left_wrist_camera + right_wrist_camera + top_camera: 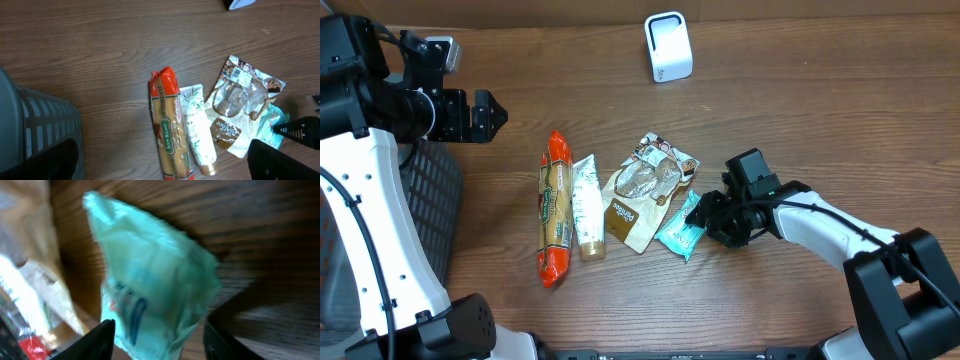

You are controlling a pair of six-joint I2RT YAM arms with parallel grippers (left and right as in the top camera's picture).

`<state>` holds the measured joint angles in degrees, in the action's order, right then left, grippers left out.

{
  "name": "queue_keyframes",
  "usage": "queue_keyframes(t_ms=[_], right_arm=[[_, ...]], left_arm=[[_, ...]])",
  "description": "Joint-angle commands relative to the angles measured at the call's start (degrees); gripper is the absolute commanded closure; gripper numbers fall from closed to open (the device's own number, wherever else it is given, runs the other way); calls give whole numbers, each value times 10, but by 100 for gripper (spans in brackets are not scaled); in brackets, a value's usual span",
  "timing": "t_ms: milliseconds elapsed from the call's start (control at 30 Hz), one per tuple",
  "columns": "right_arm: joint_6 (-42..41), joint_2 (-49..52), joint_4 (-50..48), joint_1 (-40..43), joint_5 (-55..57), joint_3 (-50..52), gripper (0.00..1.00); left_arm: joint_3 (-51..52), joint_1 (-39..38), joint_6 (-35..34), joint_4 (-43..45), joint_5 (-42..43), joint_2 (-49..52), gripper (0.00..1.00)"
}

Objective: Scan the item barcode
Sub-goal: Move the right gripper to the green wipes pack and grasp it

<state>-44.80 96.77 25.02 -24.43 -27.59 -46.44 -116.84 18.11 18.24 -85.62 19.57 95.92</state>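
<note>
"Listing overhead first: where's the item?"
"Teal packet (680,232), just beside brown pouch (645,190); right gripper (705,215) at it; scanner (668,46) well apart. Left gripper (496,114) wide, idle."
"Left wrist?"
"Most of the packet shows past the pouch."
"Right wrist?"
"Jaws partway apart, flanking packet; pinched or not, cannot tell. Advice: grip one edge squarely, lift flat, leave barcode uncovered."

Crumpled teal packet (680,236) lying flat, white scanner (668,46) upright, well apart
</note>
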Motion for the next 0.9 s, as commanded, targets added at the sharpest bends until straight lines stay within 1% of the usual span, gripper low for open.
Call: queue_keyframes(t_ms=[0,67,100,233,300,333,400,500,567,633,733,800,867], right_arm=[[-22,18,-12,-1,12,-8,48],[-28,21,-19,-1,22,-8,56],[-33,21,-19,-1,29,-8,61],[-32,21,-21,-1,34,-8,88],[-30,21,-20,-1,33,-8,92],[-29,21,-20,-1,33,-8,96],[-20,20,-18,-1,27,-9,96],[18,10,-14,1,9,-15,96],[48,-7,14,7,14,-30,96],[79,-27,59,12,45,-55,96],[128,-59,163,13,141,-118,96],[150,-68,247,8,238,-176,96],[151,-67,332,-2,363,-235,96]], left_arm=[[-3,-1,13,2,12,1,1],[-3,-1,13,2,12,1,0],[-3,-1,13,2,12,1,0],[-3,-1,13,2,12,1,1],[-3,-1,13,2,12,1,1],[-3,-1,13,2,12,1,1],[-3,-1,13,2,12,1,0],[-3,-1,13,2,12,1,0],[-3,-1,12,2,12,1,0],[-3,-1,12,2,12,1,1],[-3,-1,13,2,12,1,1],[-3,-1,13,2,12,1,0],[-3,-1,12,2,12,1,0]])
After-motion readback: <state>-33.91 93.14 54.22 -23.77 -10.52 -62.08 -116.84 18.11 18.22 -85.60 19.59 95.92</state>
